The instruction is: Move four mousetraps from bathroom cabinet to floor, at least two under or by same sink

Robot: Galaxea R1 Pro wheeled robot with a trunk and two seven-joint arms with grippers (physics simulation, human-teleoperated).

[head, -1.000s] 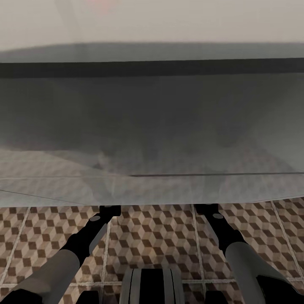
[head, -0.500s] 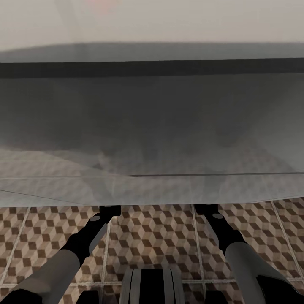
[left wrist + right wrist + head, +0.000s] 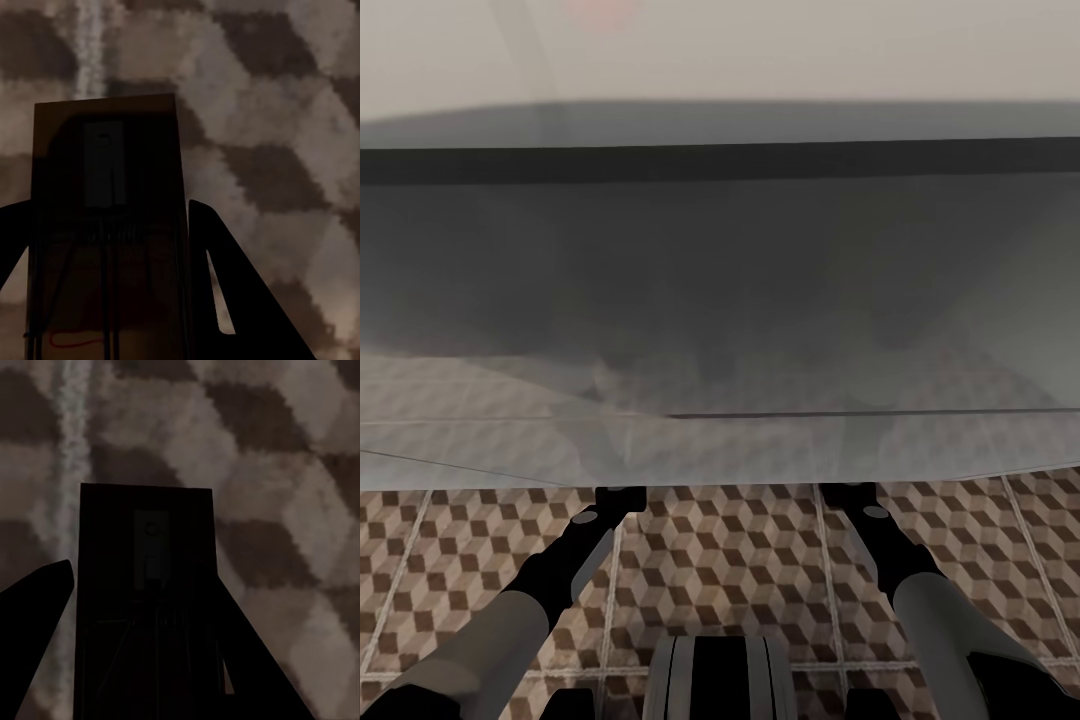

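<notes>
Each end effector pinches a mousetrap, the left end effector [image 3: 112,300] one mousetrap [image 3: 105,225], the right end effector [image 3: 142,660] another [image 3: 146,607], above the bathroom floor [image 3: 740,560]; neither is yet set down.

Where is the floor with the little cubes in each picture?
Head view: the bathroom floor is the bottom strip, below the grey hazy sheet.
Left wrist view: the floor lies behind a mousetrap held between the jaws.
Right wrist view: the floor lies behind a second mousetrap held between the jaws.
Shared landmark: a pale grout line.
</notes>
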